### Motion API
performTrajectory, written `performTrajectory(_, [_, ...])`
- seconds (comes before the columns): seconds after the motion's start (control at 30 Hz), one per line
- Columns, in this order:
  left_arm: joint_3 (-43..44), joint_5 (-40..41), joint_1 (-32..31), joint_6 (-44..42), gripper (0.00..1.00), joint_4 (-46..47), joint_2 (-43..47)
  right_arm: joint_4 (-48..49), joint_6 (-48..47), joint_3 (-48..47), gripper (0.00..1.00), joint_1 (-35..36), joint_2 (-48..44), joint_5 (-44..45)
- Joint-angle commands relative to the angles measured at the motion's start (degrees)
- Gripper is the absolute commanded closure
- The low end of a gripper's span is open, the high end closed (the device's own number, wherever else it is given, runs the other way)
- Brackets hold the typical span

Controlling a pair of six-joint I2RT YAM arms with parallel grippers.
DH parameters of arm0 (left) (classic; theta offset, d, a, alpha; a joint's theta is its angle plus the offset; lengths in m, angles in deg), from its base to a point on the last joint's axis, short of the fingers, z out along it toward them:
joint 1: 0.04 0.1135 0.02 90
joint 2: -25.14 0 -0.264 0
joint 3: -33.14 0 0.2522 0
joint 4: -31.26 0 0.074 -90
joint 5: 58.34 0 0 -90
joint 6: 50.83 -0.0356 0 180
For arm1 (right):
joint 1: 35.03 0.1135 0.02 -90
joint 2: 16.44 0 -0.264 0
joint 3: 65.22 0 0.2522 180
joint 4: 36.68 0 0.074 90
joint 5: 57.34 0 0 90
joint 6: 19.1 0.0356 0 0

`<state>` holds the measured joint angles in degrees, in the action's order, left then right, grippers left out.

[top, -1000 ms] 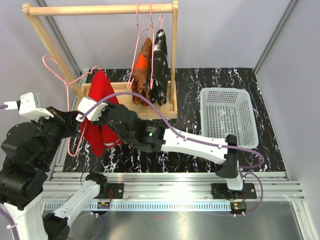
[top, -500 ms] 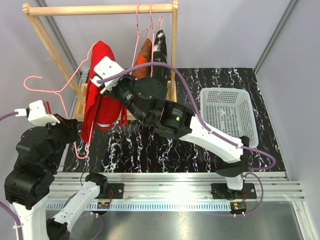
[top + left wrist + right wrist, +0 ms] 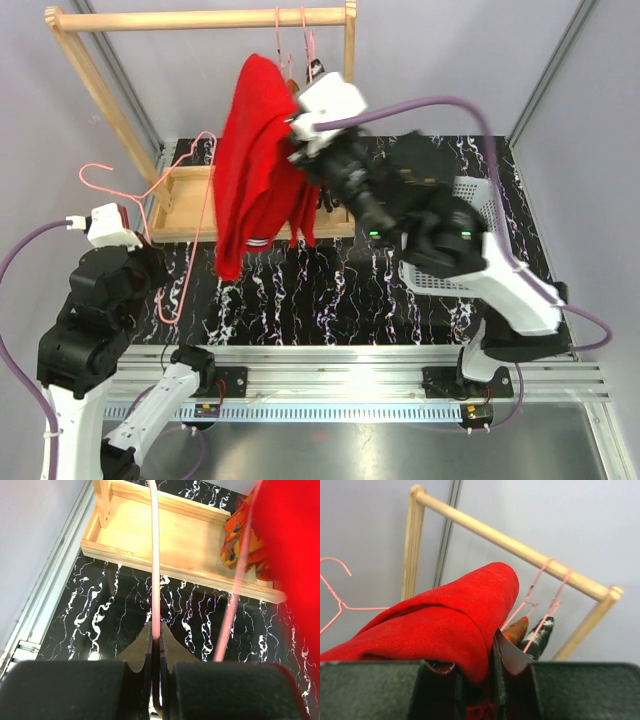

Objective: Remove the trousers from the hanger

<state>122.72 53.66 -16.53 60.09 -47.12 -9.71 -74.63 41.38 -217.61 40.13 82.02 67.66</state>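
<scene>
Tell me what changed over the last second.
The right gripper, shut on the red trousers, swung them up and rightward, apparently off the pink hanger. The left gripper kept its hold on that hanger. The orange-brown trousers and black trousers stayed hanging on the rack.

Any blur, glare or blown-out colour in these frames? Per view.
Top external: sharp except for the motion-blurred right arm, glare on the metal rail by the arm bases. Left wrist: the red trousers are a saturated, featureless blur at right; the pink hanger is soft; left fingers dark, defocused. Right wrist: trousers' weave resolves, right fingers dark and soft.
</scene>
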Motion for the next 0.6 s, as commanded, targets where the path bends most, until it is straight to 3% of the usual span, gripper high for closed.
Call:
performTrajectory(0.0, [1.1,2.5,0.1,-0.9,1.00,2.9,1.2,6.1,1.7,-1.1,1.00,-0.5,-8.7,1.5])
performTrajectory(0.27, [0.7,7.1,0.1,-2.9,1.00,2.2,1.3,1.8,-5.1,0.1,1.00,-0.6,-13.0,14.1])
performTrajectory(0.4, [0.2,8.1,0.1,-3.6,1.00,2.4,1.3,9.4,-14.8,11.2,1.00,-1.7,-17.4,25.5])
performTrajectory(0.57, [-1.0,8.6,0.1,-3.9,1.00,3.1,1.5,10.6,-12.1,24.5,1.00,-7.0,-24.7,30.2])
